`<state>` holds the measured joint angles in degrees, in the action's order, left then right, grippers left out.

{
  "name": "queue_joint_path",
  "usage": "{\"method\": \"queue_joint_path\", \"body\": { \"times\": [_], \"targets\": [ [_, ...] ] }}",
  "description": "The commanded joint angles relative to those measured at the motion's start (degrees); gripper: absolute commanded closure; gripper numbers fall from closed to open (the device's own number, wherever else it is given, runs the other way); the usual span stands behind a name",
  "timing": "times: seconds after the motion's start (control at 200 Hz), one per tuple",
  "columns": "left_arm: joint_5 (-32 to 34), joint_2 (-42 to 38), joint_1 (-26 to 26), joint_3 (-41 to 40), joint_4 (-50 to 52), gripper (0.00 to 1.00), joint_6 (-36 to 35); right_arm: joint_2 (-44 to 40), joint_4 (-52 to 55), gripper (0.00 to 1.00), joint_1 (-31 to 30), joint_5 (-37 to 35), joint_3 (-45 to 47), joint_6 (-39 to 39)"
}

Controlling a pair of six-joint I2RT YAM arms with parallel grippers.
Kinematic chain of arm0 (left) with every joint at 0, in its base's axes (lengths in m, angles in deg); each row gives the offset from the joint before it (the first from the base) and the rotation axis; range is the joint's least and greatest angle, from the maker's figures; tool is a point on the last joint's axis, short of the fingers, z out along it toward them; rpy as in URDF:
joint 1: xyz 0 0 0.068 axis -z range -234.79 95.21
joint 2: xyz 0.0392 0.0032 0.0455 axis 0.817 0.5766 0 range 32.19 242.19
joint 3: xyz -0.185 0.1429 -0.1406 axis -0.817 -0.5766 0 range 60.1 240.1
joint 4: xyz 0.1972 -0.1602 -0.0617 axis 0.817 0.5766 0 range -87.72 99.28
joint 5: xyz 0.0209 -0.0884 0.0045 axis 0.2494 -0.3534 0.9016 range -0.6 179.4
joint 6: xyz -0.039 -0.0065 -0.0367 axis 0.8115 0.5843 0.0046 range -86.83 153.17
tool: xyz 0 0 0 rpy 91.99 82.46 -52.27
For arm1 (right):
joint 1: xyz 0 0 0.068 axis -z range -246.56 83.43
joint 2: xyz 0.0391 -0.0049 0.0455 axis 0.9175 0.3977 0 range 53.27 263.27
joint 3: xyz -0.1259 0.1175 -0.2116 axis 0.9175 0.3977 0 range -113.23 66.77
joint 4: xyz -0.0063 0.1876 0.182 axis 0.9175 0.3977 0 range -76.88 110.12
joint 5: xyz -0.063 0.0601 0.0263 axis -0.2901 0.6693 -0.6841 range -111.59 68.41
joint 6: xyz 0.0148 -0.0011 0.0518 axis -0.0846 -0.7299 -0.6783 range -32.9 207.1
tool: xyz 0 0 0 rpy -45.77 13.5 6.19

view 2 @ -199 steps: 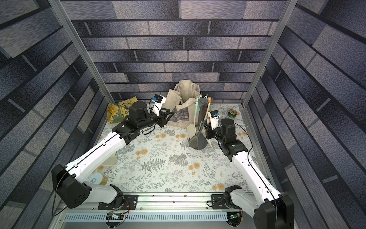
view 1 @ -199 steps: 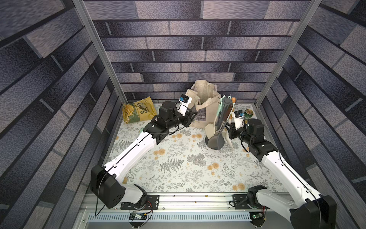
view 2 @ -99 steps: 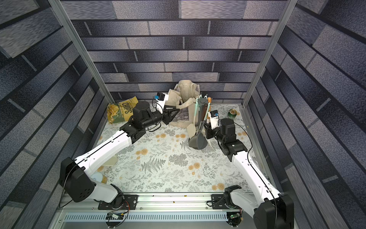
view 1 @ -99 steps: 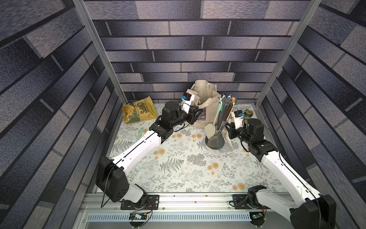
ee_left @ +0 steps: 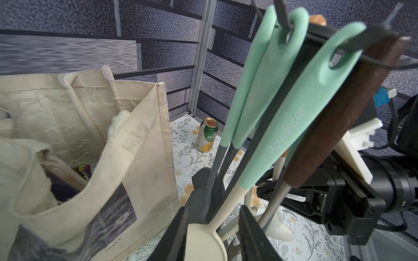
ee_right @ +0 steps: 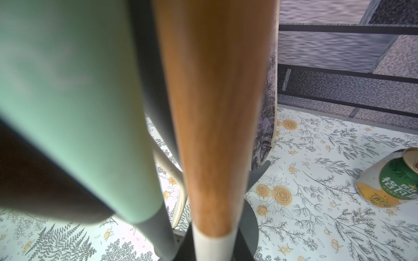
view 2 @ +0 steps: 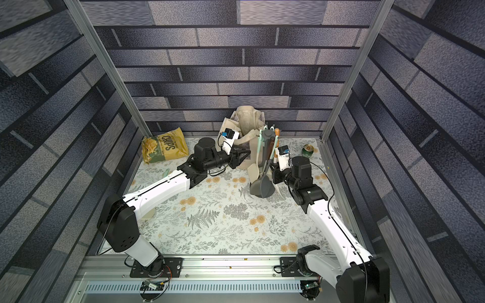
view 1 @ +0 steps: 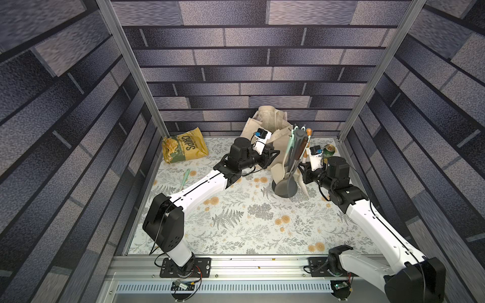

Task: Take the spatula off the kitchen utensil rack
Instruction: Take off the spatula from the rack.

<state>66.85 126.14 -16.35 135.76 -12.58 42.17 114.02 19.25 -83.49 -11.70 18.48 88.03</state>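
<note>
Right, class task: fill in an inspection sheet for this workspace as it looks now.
Surface: floral mat, flat.
Job's things: kitchen utensil rack upright; mint-handled utensils and a dark wooden handle hang from its hooks.
Clutter: chips bag, canvas tote, green can, one mint utensil lying loose.
Grippers: left tool open, fingers either side of a cream utensil head; right tool shut beside the rack, hold unclear.
Cables: black cable hangs at the right wrist.
Surroundings: brick-patterned walls.

Both top views give you the whole counter [view 1: 236, 223] from high above its near edge, facing the back wall [view 1: 249, 65]. Your wrist cameras sit close against the kitchen utensil rack [ee_left: 316, 34], the right nearest, from opposite sides; both catch the green can [ee_left: 207, 135].
</note>
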Motion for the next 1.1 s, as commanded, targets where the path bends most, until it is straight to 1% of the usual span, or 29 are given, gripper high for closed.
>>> {"method": "queue_joint_path", "body": {
  "times": [0.0, 0.13, 0.306, 0.771, 1.097],
  "targets": [
    [-1.02, -0.18, 0.93, 3.43, -0.40, 0.60, -2.92, 0.95, 4.40, 0.91, -0.85, 0.13, -1.06, 0.13],
    [-0.59, -0.34, 2.09, 3.35, 0.29, 0.59, -3.88, 0.71, 4.79, 0.90, -0.91, -0.16, -1.22, 0.30],
    [1.08, 0.72, 4.25, 5.41, 2.46, 0.58, -7.05, 0.68, 4.68, 0.91, -0.90, -0.22, -1.04, 0.46],
    [1.09, 2.73, 4.28, 7.21, 1.35, 0.56, -7.09, 0.94, 4.24, 0.91, -0.91, 0.10, -0.83, 0.49],
    [0.74, 5.67, 4.21, 10.22, -0.31, 0.55, -6.76, 0.60, 4.35, 0.91, -0.85, -0.22, -0.49, 0.73]
  ]
}}
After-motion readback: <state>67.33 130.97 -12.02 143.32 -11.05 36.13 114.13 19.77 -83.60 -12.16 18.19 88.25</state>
